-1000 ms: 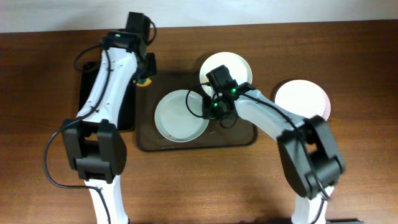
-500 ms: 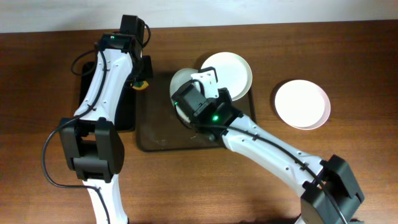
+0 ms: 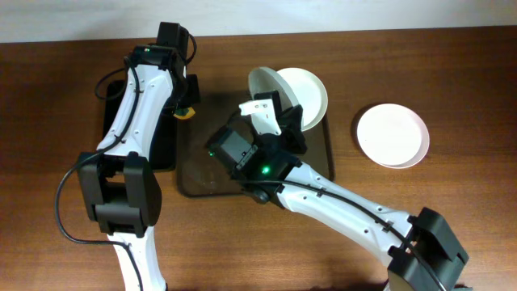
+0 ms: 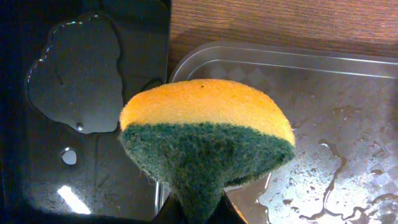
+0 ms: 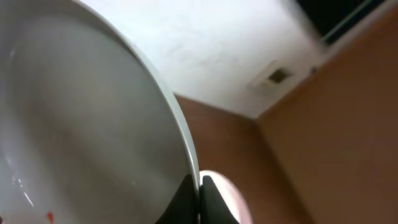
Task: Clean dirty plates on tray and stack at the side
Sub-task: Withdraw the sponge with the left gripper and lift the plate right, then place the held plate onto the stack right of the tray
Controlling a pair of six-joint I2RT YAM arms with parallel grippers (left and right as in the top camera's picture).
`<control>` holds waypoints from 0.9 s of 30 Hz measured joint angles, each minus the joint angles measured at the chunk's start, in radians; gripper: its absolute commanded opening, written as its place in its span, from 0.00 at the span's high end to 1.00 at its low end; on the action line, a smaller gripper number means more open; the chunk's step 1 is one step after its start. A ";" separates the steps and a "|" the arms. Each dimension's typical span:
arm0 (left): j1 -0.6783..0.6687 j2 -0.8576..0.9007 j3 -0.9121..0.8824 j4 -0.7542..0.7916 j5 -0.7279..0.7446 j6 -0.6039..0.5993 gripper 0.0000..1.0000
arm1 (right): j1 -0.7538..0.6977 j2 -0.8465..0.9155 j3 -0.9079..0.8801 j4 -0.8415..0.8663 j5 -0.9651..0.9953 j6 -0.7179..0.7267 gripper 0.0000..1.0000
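Pinching tilted plate (image 5: 93, 124): right claw (image 5: 198, 196); left claw (image 4: 193, 214) clamps sponge (image 4: 205, 137) (white plate (image 3: 311, 97) on tray (image 3: 198, 153) corner).

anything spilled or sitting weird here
Water is pooled on the black tray and splashed over the brown tray. One plate stands steeply tilted, pinched at its rim by the right gripper, not lying flat.

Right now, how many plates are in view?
3: tilted plate in the right gripper; white plate at the tray's far right corner; third plate on the table.
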 measured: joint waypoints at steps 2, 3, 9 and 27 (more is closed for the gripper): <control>0.000 0.000 0.000 0.000 0.000 0.000 0.94 | 0.018 0.000 0.000 0.000 0.063 0.001 0.96; 0.000 0.000 0.000 0.000 0.000 0.000 0.94 | 0.026 0.000 0.000 0.000 0.087 0.000 0.96; 0.000 0.000 0.000 0.000 0.001 0.000 0.94 | 0.052 0.000 0.000 0.002 0.159 0.000 0.96; 0.000 0.000 0.000 0.001 0.012 0.000 0.94 | -0.618 -0.263 0.004 -0.379 -0.824 0.154 0.96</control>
